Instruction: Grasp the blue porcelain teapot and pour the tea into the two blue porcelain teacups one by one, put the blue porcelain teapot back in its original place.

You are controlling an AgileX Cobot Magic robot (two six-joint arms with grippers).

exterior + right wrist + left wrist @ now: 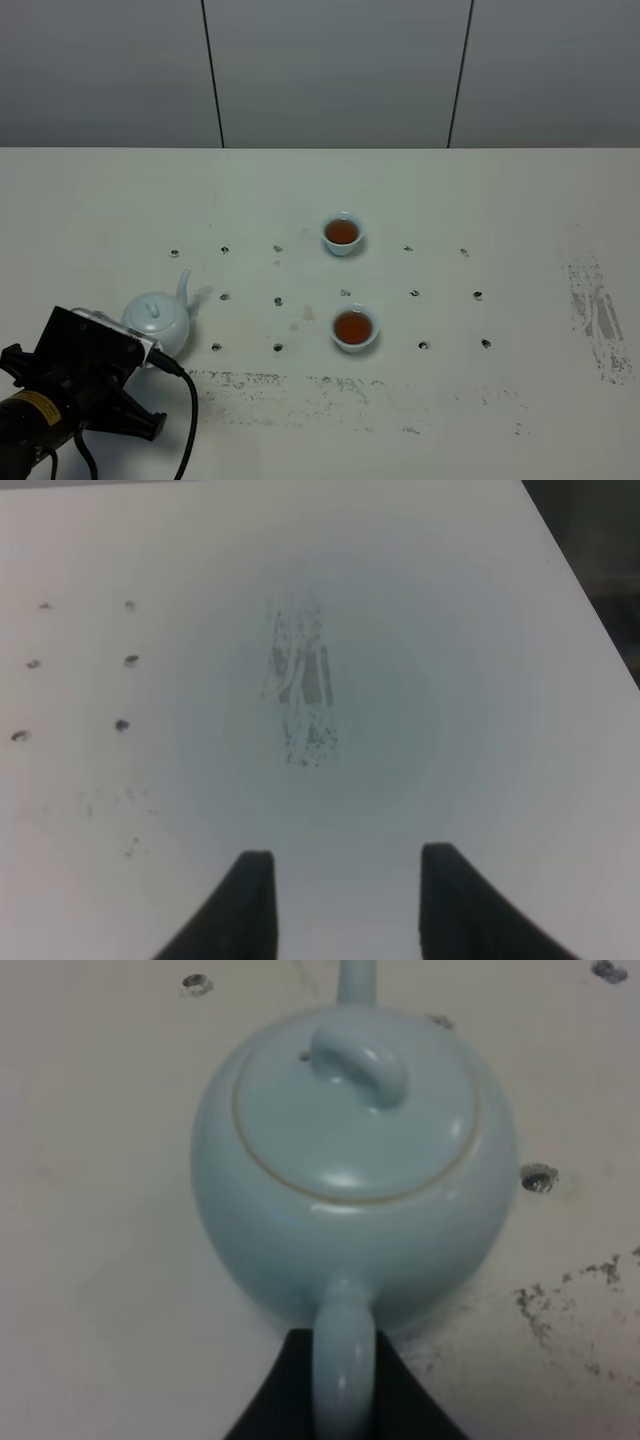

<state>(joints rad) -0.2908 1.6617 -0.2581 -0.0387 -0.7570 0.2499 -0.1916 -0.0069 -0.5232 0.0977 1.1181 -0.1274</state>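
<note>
My teapot [350, 1180] is a pale celadon blue all over, glossy, with soft white highlights on the lid and a thin tan line ringing the lid's edge. My left gripper [345, 1390] at its handle is matte black. From the high camera, the two cups, one farther [342, 235] and one nearer [354, 329], are the same pale blue-white, each filled with amber-orange tea. The table [500, 200] is off-white, dotted with small dark holes in rows and speckled with grey-black scuffs at about 3 o'clock and along 6 o'clock. My right gripper [340, 900] shows black fingers over a grey smear. The wall [330, 70] is grey with dark seams.
</note>
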